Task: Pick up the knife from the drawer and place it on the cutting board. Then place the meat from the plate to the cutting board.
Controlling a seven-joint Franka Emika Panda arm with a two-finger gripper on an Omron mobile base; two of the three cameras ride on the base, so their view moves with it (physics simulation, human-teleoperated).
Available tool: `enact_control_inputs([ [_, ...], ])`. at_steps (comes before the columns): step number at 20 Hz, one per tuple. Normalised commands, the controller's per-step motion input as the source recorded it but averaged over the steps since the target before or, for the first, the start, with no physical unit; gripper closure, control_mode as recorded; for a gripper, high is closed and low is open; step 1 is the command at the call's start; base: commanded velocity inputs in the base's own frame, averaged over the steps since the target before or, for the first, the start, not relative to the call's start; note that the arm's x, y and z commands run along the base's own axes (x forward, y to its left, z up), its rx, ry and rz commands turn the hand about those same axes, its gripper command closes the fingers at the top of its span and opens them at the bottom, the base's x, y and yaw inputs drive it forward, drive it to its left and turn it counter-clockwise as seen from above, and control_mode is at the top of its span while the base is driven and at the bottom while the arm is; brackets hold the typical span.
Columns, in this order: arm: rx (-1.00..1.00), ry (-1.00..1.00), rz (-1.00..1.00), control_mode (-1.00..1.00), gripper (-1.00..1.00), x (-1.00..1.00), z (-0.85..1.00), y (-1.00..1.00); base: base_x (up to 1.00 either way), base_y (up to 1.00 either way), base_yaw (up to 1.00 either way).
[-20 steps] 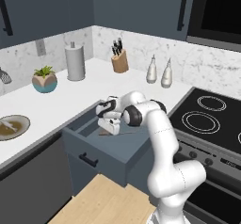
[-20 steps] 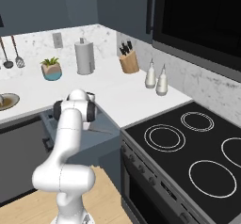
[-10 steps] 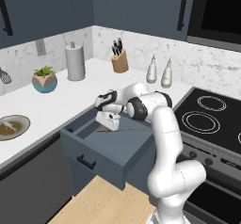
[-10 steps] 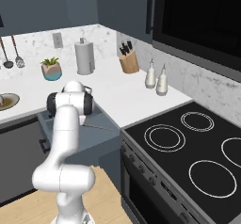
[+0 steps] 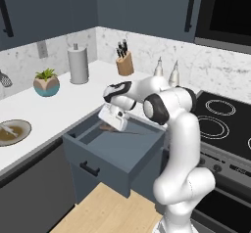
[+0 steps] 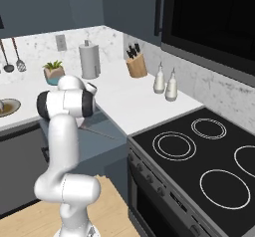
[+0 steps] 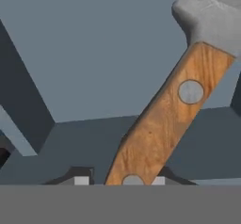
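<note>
From where I stood, the gripper (image 5: 112, 124) hung over the open drawer (image 5: 110, 151), just above its floor, with the knife (image 5: 121, 129) right under it. In the hand view the tan wooden handle (image 7: 162, 119) ran up from between the two finger tips at the bottom edge, slanting to the upper right where the grey blade began, so the handle end lay at the fingers and the blade pointed away from them. From the left side, the knife's long axis lay roughly level, its thin blade stretching off toward the stove side of the drawer. The jaws looked drawn in close on either side of the handle, but I could not tell whether they had pinched it or merely flanked it. I judged that the lift would depend on the handle sitting squarely between the pads, since the long blade overhung well to one side.
</note>
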Motion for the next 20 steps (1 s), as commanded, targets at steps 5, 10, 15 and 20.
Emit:
enact_control_inputs([
  [5,0.17,0.00,0.14,-1.00,1.00,-0.99,0.87,0.55,0.00,0.00,0.00],
  [10,-0.02,-0.18,0.31,-1.00,1.00,-0.78,1.00,0.09,0.00,0.00,0.00],
  [15,-0.08,-0.27,0.47,-1.00,1.00,-0.54,1.00,-0.18,0.00,0.00,0.00],
  [20,-0.01,-0.29,0.60,-1.00,1.00,-0.62,0.91,-0.52,0.00,0.00,0.00],
])
